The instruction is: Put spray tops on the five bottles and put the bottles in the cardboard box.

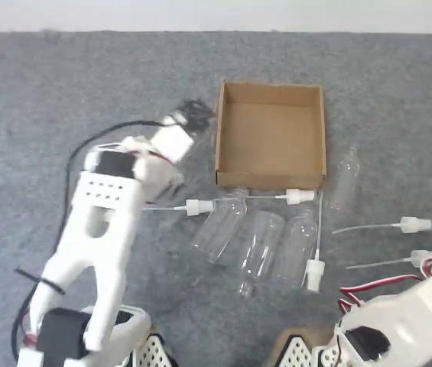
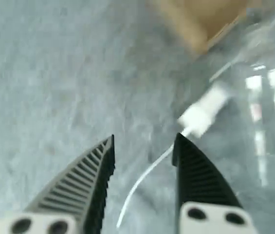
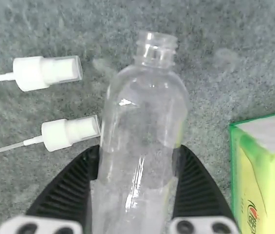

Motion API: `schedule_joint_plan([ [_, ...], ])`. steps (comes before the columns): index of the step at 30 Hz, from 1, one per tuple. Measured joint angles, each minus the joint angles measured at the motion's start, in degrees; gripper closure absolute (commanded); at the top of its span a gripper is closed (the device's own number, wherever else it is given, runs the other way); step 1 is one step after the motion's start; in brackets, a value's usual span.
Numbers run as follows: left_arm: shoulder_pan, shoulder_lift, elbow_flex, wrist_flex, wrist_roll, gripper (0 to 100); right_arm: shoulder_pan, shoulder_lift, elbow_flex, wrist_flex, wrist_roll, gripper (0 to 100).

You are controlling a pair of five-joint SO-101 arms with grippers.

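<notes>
Your left arm (image 1: pixel 101 252) stands at the surface's near-left corner, with the left gripper (image 1: pixel 189 115) just beside the box (image 1: pixel 271 134). Four bottles (image 1: pixel 260 241) lie near it. On the left wrist, jaws part open, spray top (image 2: pixel 203 114) just past them. On the right wrist, your right gripper (image 3: pixel 137 150) clamps a bottle (image 3: pixel 144 97), two tops (image 3: pixel 47 73) beside it.

Cardboard box (image 1: pixel 220 130) open-topped, bottles (image 1: pixel 260 243) crowding its near wall

The cardboard box (image 1: pixel 269 134) sits open on the gray carpet (image 1: pixel 47 92). Three clear bottles (image 1: pixel 260 241) lie in front of it, one more bottle (image 1: pixel 345 177) beside it. White spray tops (image 1: pixel 416 224) lie around them.
</notes>
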Motion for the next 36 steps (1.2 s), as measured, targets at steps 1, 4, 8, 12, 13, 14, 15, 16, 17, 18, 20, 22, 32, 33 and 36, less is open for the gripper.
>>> schedule_joint_plan([
  [1,1.58,0.44,0.62,-1.32,0.00,82,0.00,0.00,0.00,0.00,0.00,94.6],
  [4,4.22,3.96,2.20,-6.42,0.53,81,0.00,0.00,0.00,0.00,0.00,94.6],
  [8,6.51,11.96,2.55,-10.73,0.79,81,0.00,0.00,0.00,0.00,0.00,94.6],
  [12,8.53,15.91,2.55,-11.69,0.79,81,0.00,0.00,0.00,0.00,0.00,94.6],
  [13,8.88,16.53,2.55,-11.69,0.79,81,0.00,0.00,0.00,0.00,0.00,94.6],
  [14,9.14,17.32,2.55,-11.69,0.79,82,0.00,0.00,0.00,0.00,0.00,94.6],
  [15,9.23,18.29,2.55,-11.69,0.79,82,0.00,0.00,0.00,0.00,0.00,94.6],
  [16,9.23,19.25,2.55,-11.87,0.79,82,0.00,0.00,0.00,0.00,0.00,94.6],
  [17,9.23,20.13,2.55,-12.48,0.79,82,0.00,0.00,0.00,0.00,0.00,94.6],
  [18,9.14,21.36,2.55,-12.92,0.70,82,0.00,0.00,0.00,0.00,0.00,94.6],
  [20,7.65,23.82,2.55,-13.98,0.53,84,0.00,0.00,0.00,0.00,0.00,94.6],
  [22,6.51,25.23,2.11,-14.59,0.97,89,0.00,0.00,0.00,0.00,0.00,94.6],
  [32,-1.85,26.11,1.05,-12.66,2.99,97,0.00,0.00,0.00,0.00,0.00,94.6],
  [33,-2.73,26.11,1.05,-11.87,3.87,96,0.00,0.00,0.00,0.00,0.09,94.6],
  [36,-5.27,25.85,1.05,-9.76,8.70,96,0.00,0.00,0.00,0.00,0.09,94.6],
])
